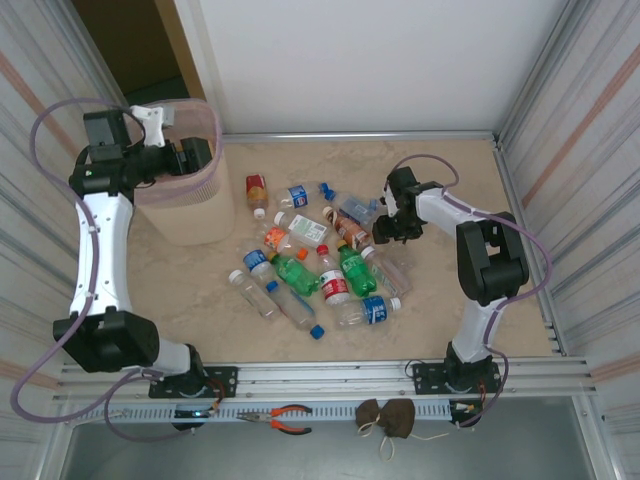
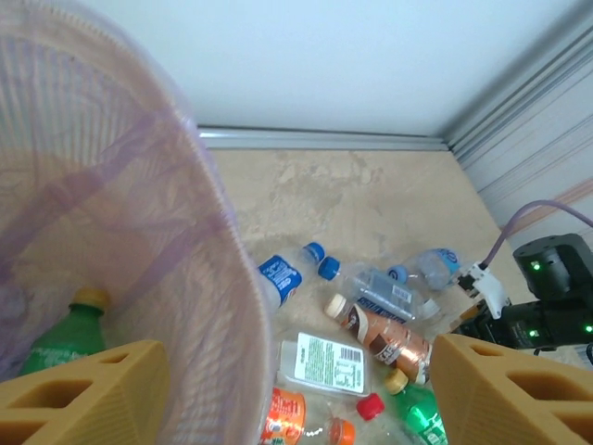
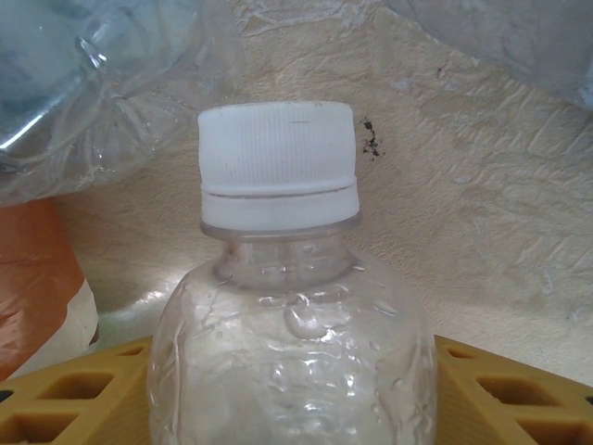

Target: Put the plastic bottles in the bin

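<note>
The pale-pink mesh bin [image 1: 186, 214] stands at the back left. My left gripper [image 1: 196, 156] hangs open over its right rim, one finger inside the bin wall [image 2: 111, 232] and the other outside it. A green bottle with a yellow cap [image 2: 61, 345] lies inside the bin. Several plastic bottles [image 1: 320, 265] lie scattered on the table's middle. My right gripper [image 1: 384, 228] is down at the pile's right edge. In the right wrist view its yellow fingers [image 3: 65, 399] press on both sides of a clear bottle with a white cap [image 3: 283, 306].
Corrugated walls close in the left and right sides. A metal rail [image 1: 330, 380] runs along the near edge, with orange pliers [image 1: 285, 418] and a brown object [image 1: 386, 418] below it. A crumpled clear bottle [image 3: 83, 83] and an orange label [image 3: 32, 278] lie close to the held bottle.
</note>
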Robot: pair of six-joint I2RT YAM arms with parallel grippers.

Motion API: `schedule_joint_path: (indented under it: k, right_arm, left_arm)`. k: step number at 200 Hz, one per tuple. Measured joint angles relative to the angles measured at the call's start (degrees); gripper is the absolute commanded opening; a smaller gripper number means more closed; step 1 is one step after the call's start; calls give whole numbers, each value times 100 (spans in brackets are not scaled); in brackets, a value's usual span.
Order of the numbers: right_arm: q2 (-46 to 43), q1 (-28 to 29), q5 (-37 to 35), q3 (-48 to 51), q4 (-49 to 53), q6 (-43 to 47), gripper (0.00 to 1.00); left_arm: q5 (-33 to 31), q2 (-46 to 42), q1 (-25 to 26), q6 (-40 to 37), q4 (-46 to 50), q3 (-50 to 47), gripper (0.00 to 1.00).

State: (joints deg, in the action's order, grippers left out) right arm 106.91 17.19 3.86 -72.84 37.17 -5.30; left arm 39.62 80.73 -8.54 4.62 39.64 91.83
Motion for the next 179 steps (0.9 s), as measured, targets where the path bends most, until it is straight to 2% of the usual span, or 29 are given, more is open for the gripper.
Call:
schedule_joint_path:
  k: [35, 83, 131, 179]
  right_arm:
    - [-243, -13, -114, 61, 66, -2, 56]
    - [-1528, -72, -105, 122, 153, -79, 56]
    - [-2929, -70, 369, 122, -111, -527, 57]
    - [-4039, 28, 942, 170, -1239, -1226, 57]
  left_arm:
    - [203, -232, 0, 354, -595, -378, 71]
    - [426, -549, 144, 774, -1403, -664, 70]
    - [570, -723, 1040, 767, -2157, -846, 71]
    - [800, -721, 1910, 918, -3187, -1071, 71]
